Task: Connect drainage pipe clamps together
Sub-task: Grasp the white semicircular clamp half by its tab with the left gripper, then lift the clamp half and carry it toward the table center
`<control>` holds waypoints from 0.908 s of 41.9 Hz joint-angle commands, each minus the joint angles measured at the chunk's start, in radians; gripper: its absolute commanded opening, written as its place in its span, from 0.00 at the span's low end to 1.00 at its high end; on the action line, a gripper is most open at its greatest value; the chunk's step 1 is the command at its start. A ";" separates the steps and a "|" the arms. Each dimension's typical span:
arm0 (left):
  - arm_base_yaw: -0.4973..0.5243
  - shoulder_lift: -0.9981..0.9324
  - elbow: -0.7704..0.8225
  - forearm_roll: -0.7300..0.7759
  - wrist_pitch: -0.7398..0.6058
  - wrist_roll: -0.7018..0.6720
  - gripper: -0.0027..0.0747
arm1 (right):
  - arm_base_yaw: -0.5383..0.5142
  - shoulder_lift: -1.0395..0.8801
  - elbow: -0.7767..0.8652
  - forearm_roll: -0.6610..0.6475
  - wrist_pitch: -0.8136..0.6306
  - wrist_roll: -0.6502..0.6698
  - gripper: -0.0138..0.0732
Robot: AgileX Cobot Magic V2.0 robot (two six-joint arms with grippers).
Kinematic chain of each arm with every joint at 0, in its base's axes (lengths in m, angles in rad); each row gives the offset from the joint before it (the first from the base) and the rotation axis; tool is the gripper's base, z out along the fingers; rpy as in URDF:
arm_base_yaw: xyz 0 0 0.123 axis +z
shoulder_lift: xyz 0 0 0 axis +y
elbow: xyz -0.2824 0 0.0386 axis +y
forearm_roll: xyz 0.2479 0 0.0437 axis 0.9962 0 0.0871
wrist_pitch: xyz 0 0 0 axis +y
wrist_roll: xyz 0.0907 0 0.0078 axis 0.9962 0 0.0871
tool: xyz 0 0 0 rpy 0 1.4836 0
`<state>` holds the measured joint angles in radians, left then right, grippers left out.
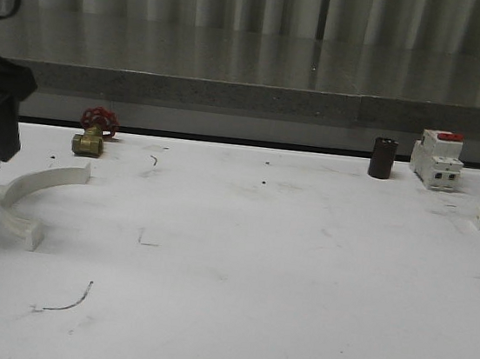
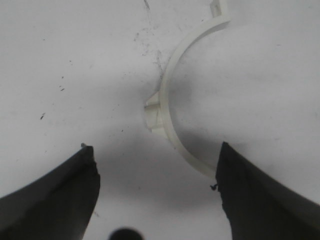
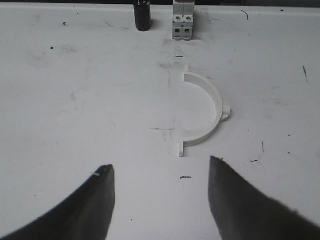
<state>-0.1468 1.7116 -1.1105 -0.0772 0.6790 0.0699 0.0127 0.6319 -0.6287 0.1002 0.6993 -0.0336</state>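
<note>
While both grippers hang spread and empty, the 2 clamp halves lie well apart on the white table (image 1: 256,260). Left gripper (image 2: 156,172) hovers over the left clamp half (image 1: 32,193), near the brass valve (image 1: 94,134). Right gripper (image 3: 161,172) faces the right clamp half (image 3: 205,114), which lies flat before the breaker (image 3: 183,20) and black cylinder (image 3: 143,16).

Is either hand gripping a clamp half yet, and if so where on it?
Neither. The left hand is open above one clamp half, which lies on the table. The right hand is open, short of the other half.
</note>
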 commanded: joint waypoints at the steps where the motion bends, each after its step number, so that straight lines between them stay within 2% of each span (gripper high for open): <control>1: -0.006 0.021 -0.061 -0.031 -0.025 -0.003 0.66 | -0.005 0.007 -0.035 0.001 -0.054 -0.005 0.67; 12: -0.006 0.124 -0.108 -0.101 -0.040 -0.005 0.64 | -0.005 0.007 -0.035 0.001 -0.054 -0.005 0.67; 26: -0.006 0.147 -0.109 -0.097 -0.050 -0.005 0.34 | -0.005 0.007 -0.035 0.001 -0.054 -0.005 0.67; 38: -0.006 0.160 -0.109 -0.097 -0.055 -0.005 0.20 | -0.005 0.007 -0.035 0.001 -0.054 -0.005 0.67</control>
<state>-0.1468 1.9177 -1.1908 -0.1610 0.6463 0.0699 0.0127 0.6319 -0.6287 0.1002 0.6993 -0.0336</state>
